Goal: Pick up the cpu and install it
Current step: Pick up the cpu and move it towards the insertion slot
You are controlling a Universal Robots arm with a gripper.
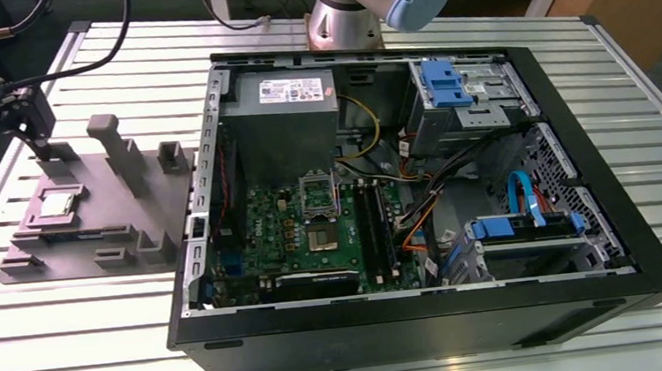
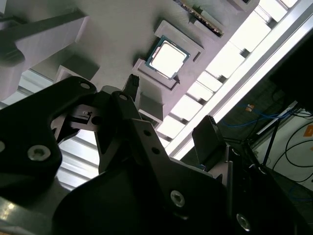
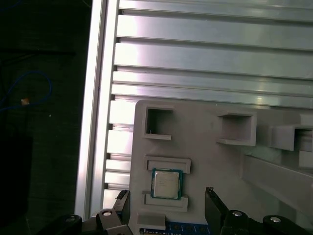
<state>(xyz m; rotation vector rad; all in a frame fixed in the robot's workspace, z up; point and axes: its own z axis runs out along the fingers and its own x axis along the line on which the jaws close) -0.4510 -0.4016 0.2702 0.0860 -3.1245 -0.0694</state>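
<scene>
Slatted aluminium table (image 1: 295, 29) carries a grey-mauve fixture block (image 1: 132, 210); an open computer case (image 1: 426, 187) stands just beside it, toward the exterior view's right. cpu (image 3: 166, 183) lies flat in a shallow square recess of the block, silver top up. Tool (image 3: 167, 192) hangs above the block, fingers (image 3: 213, 205) apart, empty. First wrist view: cpu shows between the two fingers, untouched.
</scene>
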